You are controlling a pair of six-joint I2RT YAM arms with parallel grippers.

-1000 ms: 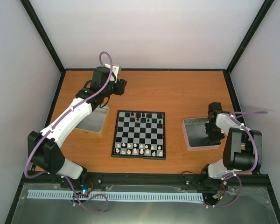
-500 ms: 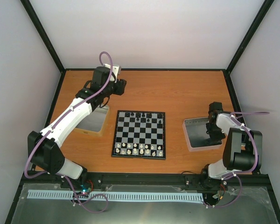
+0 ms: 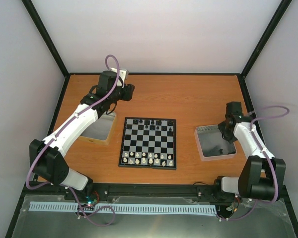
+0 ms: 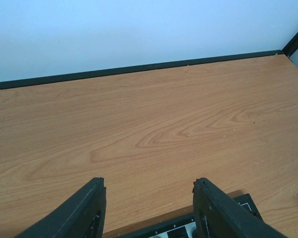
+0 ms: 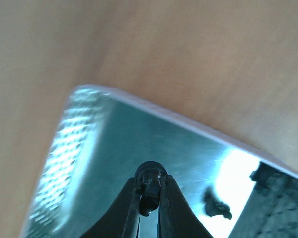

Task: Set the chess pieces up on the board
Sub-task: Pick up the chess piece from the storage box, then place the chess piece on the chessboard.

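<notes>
The board (image 3: 149, 144) lies mid-table, with black chess pieces (image 3: 150, 122) along its far rows and whitish ones (image 3: 148, 158) along its near rows. My right gripper (image 3: 226, 132) hangs over the right metal tray (image 3: 204, 149). In the right wrist view this gripper (image 5: 150, 184) is shut on a small black chess piece (image 5: 150, 174), held above the tray floor (image 5: 99, 163). Another black piece (image 5: 216, 203) lies in the tray. My left gripper (image 3: 128, 92) hovers beyond the board's far left corner. It (image 4: 149, 187) stands open and empty, the board's edge (image 4: 186, 229) just below.
A second metal tray (image 3: 100, 130) sits left of the board, partly under the left arm. Black frame rails edge the wooden table (image 3: 188, 99), and white walls stand behind and at both sides.
My right gripper has closed on a black piece in the right tray and lifted, the arm stretching toward the far side. The left arm has not moved.
</notes>
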